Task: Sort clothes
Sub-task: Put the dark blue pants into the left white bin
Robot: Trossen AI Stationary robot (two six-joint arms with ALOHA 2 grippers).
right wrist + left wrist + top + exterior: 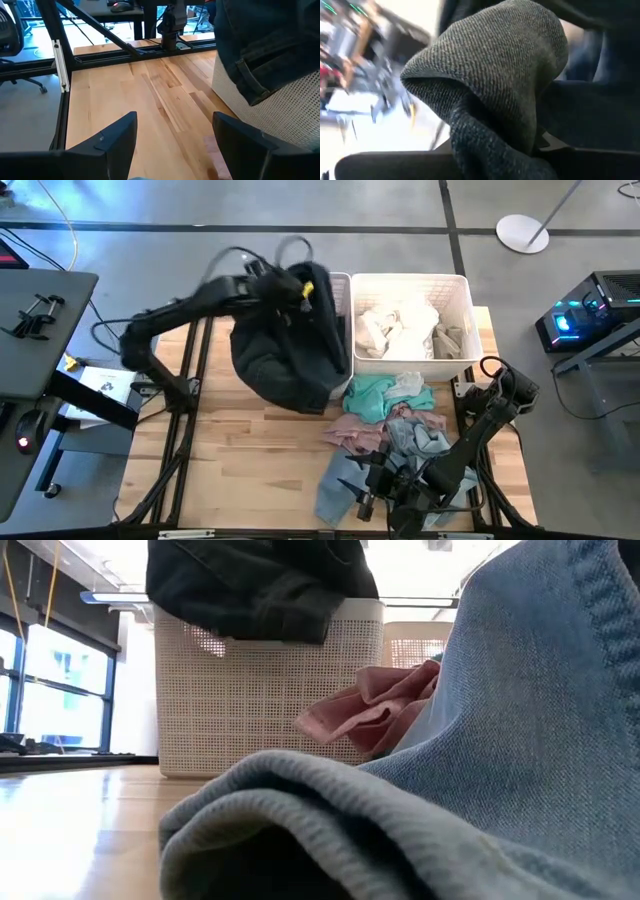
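Step in hand: the left hand (300, 288) carries a large black soft fabric garment (285, 355) over the left white slatted plastic basket (265, 690), which sits at the far side of the wooden bench (250, 470).
Left hand: clamped on a fold of the black garment; the left wrist view is filled by dark woven cloth bunched between its fingers.
Black garment: hanging from the left hand, its bulk draped over the left basket's rim and down the near wall; whether any of it already lies inside I cannot tell, since the cloth hides the opening.
Right hand: the right hand (172, 145) stands with fingers wide apart and nothing between them, well above the bench at its near edge, beside the pile.
Right basket: the second white slatted basket (465, 300) holds pale, whitish cloth (400, 330).
Pile still to sort: a teal garment (375, 395), a pink garment (355, 430) and pale blue denim (340, 485) lie heaped on the bench in front of the right basket.
Doing it well: probably the garment should be lifted until its hem clears the rim, carried over the basket's middle, then released, so the weight falls in instead of sliding back down the outside.
Risk: a hanging fold may drag the light basket.
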